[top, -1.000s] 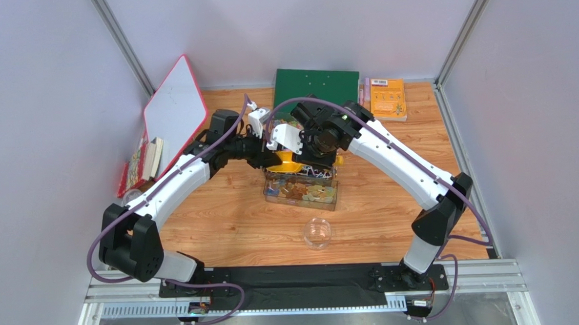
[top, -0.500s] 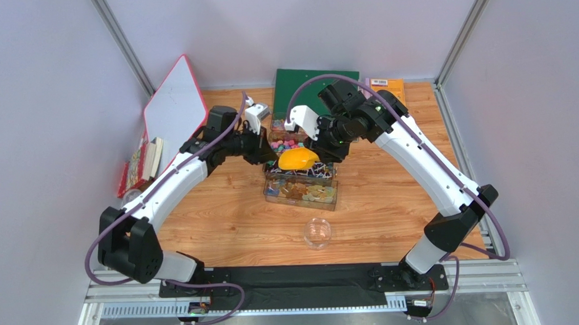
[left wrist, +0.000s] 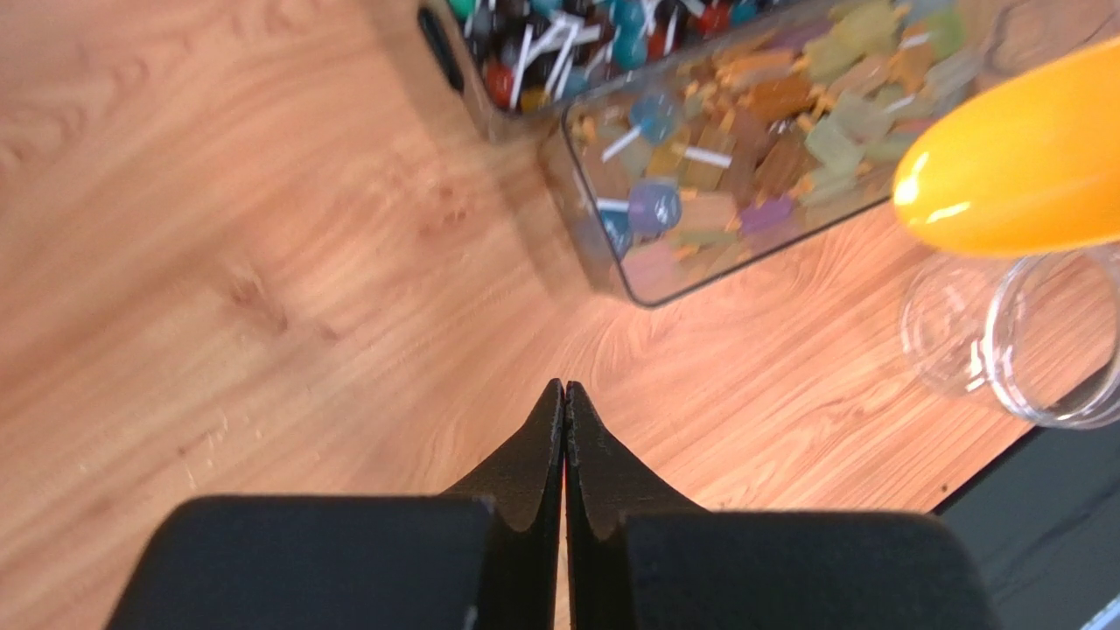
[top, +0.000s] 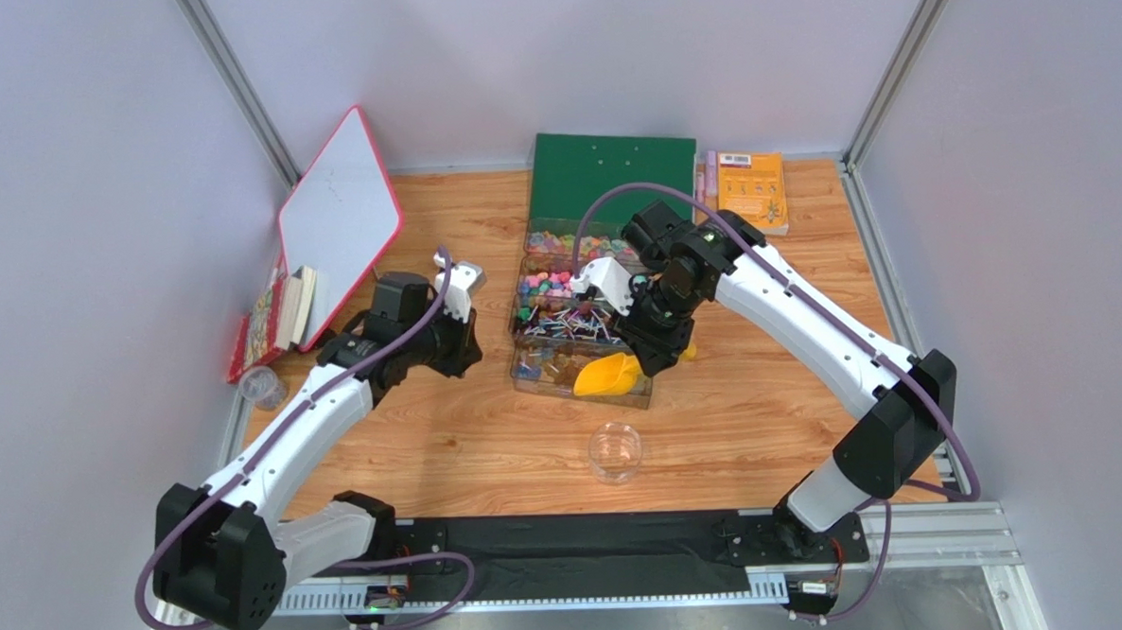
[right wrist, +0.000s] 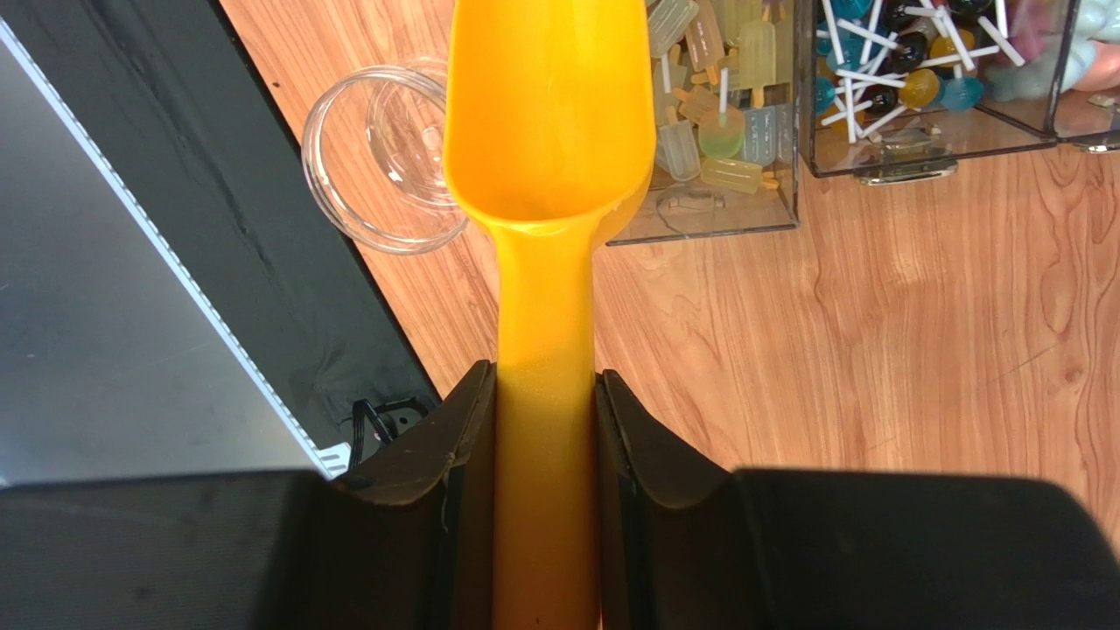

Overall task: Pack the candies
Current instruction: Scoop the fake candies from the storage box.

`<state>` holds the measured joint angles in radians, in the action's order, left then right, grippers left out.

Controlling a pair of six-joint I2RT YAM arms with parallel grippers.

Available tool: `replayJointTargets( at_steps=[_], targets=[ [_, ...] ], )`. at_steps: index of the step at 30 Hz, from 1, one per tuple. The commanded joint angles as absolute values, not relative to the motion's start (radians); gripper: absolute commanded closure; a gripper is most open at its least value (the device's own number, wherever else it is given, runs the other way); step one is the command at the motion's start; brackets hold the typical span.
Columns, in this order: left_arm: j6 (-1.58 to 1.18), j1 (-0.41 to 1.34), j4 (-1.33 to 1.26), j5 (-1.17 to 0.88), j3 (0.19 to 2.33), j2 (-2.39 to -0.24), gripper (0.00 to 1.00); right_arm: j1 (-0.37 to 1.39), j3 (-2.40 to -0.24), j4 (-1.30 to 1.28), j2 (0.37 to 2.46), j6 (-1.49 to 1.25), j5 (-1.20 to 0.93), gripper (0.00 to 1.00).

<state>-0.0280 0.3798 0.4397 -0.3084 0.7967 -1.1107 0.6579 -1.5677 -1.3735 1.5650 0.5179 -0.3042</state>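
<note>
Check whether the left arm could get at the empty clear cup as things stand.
Probably yes. Bare tabletop lies between the shut left gripper and the clear cup; the yellow scoop hangs over the candy box, off to the side. The jaws would need to open first.

- Bright, even white light comes from overhead; the bench (top: 444, 434) carries only soft, faint shadows beneath the arms.
- A sharp highlight glints on the yellow scoop (left wrist: 1019, 171) in the left wrist view.
- The left claw (left wrist: 564, 394) reads near-black, its detail lost.
- The clear box (left wrist: 585, 210) and its contents look slightly blurred there.
- The top view is crisp.
</note>
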Motion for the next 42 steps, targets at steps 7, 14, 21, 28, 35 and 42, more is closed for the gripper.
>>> replayJointTargets(
  at_steps=[7, 14, 21, 28, 35, 42],
  targets=[
    [-0.032, 0.379, 0.443, -0.293, 0.79, -1.198, 1.0, 0.627, -1.614, -1.588, 1.595, 0.505, -0.209, 1.0],
    [-0.066, 0.379, 0.396, -0.359, 0.833, -1.33, 1.0, 0.627, -1.577, -1.583, 1.635, 0.529, -0.101, 1.0],
    [-0.084, 0.382, 0.362, -0.397, 0.828, -1.387, 1.0, 0.652, -1.594, -1.572, 1.706, 0.537, -0.009, 1.0],
    [-0.11, 0.413, 0.334, -0.44, 0.815, -1.427, 1.0, 0.727, -1.615, -1.571, 1.767, 0.552, 0.044, 1.0],
    [-0.132, 0.449, 0.321, -0.483, 0.821, -1.457, 1.0, 0.744, -1.672, -1.563, 1.848, 0.549, 0.054, 1.0],
    [-0.146, 0.453, 0.305, -0.508, 0.808, -1.468, 1.0, 0.746, -1.724, -1.548, 1.924, 0.545, 0.04, 1.0]
  ],
)
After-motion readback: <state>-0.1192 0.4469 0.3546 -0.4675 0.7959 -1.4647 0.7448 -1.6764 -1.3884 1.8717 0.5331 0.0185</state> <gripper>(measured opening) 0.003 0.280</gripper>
